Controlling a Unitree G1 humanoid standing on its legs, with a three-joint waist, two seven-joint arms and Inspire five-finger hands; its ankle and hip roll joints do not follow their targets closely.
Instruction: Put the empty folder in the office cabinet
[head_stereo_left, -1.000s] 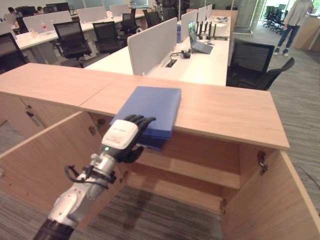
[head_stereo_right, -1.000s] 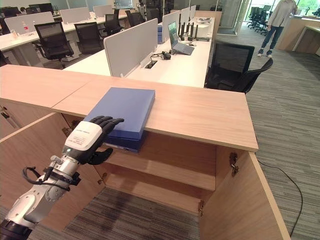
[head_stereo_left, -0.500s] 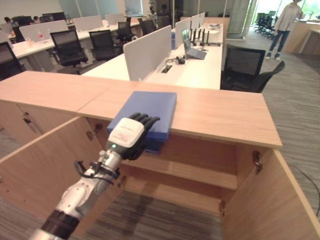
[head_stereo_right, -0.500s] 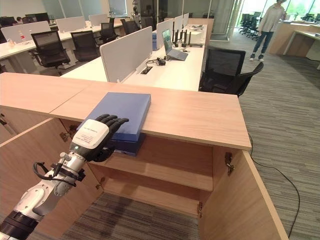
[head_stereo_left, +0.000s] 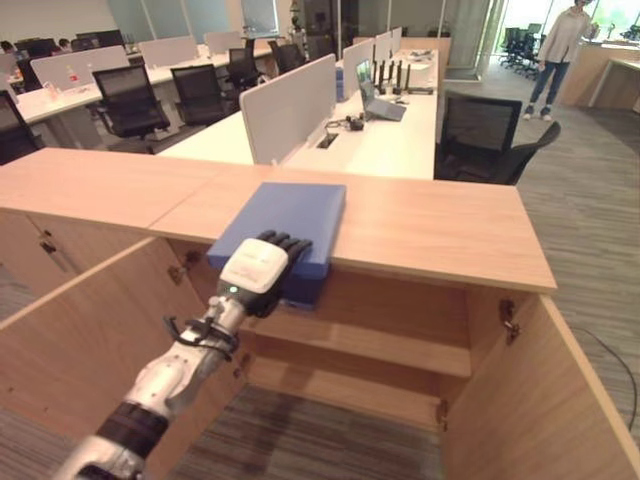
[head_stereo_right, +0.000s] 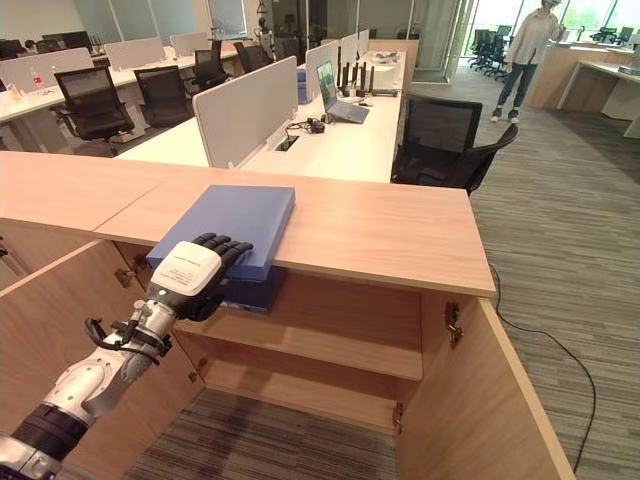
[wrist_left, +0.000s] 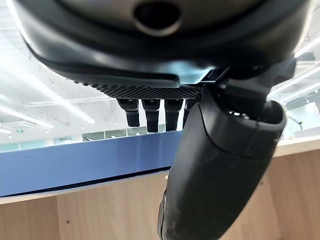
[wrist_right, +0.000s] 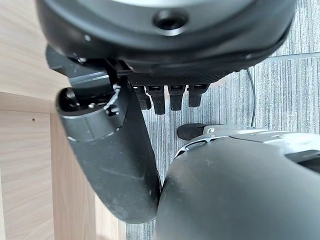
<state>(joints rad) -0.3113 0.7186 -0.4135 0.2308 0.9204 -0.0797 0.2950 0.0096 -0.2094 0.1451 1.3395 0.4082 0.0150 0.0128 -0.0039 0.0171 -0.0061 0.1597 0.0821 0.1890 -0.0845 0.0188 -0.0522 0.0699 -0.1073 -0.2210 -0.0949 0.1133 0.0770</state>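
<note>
My left hand (head_stereo_left: 257, 272) reaches up from the near left to the near edge of the blue folder (head_stereo_left: 283, 222), fingers (head_stereo_left: 283, 244) laid over the folder's top face and thumb tucked beneath its overhanging edge, the hand still open around the folder's edge, not yet clasping it. In the left wrist view the fingers (wrist_left: 152, 113) lie over the blue slab (wrist_left: 85, 161) and the thumb stands before it on the underside. The folder lies flat on the wooden top of the office cabinet (head_stereo_left: 440, 225), its near end jutting slightly past the front lip, above the open compartment. Below it, the cabinet's interior shelf (head_stereo_right: 340, 350) runs left to right, with an open door (head_stereo_left: 80, 340) swung out at the near left and a second door (head_stereo_right: 480, 400) open at the near right. My right hand (wrist_right: 110, 150) shows in its own wrist view, held over grey carpet (wrist_right: 280, 85) beside a wooden panel; its fingers hang short and partly folded with nothing between them and the thumb. Beyond the cabinet stand white desks (head_stereo_right: 340, 140) with dividers, black office chairs (head_stereo_right: 445, 140), and, at the far right, a person (head_stereo_right: 522, 45) standing.
</note>
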